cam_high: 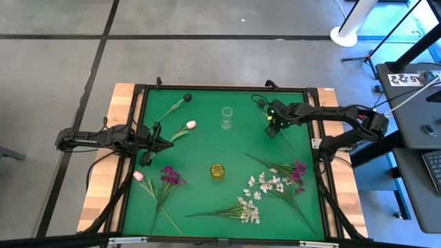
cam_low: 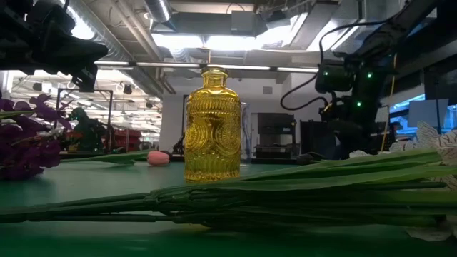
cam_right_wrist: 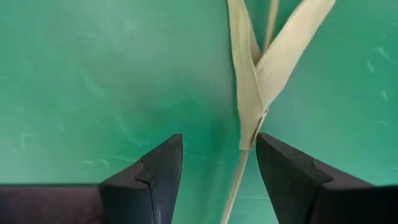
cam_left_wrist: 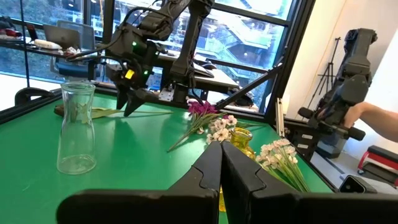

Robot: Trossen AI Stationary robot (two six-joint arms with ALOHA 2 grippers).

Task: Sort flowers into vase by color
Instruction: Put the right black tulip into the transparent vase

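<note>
My right gripper (cam_high: 272,130) (cam_right_wrist: 219,157) is open and points down at the far right of the green mat. Its fingers stand on either side of a thin green stem (cam_right_wrist: 238,180) with pale leaves (cam_right_wrist: 261,74) that lies on the mat, closer to one finger. My left gripper (cam_high: 162,142) (cam_left_wrist: 221,165) is shut and raised above the mat's left side. It is just short of a pink tulip (cam_high: 191,125) (cam_low: 158,158) that lies flat. A dark-budded flower (cam_high: 187,97) lies at the far left.
A clear glass vase (cam_high: 226,118) (cam_left_wrist: 74,127) stands far centre and a yellow glass vase (cam_high: 217,171) (cam_low: 212,125) at mid-mat. Magenta flowers and a tulip (cam_high: 169,177) lie near left. White sprays (cam_high: 246,211) and magenta blooms (cam_high: 298,169) lie near right. A person's hand (cam_left_wrist: 379,118) shows beyond the table.
</note>
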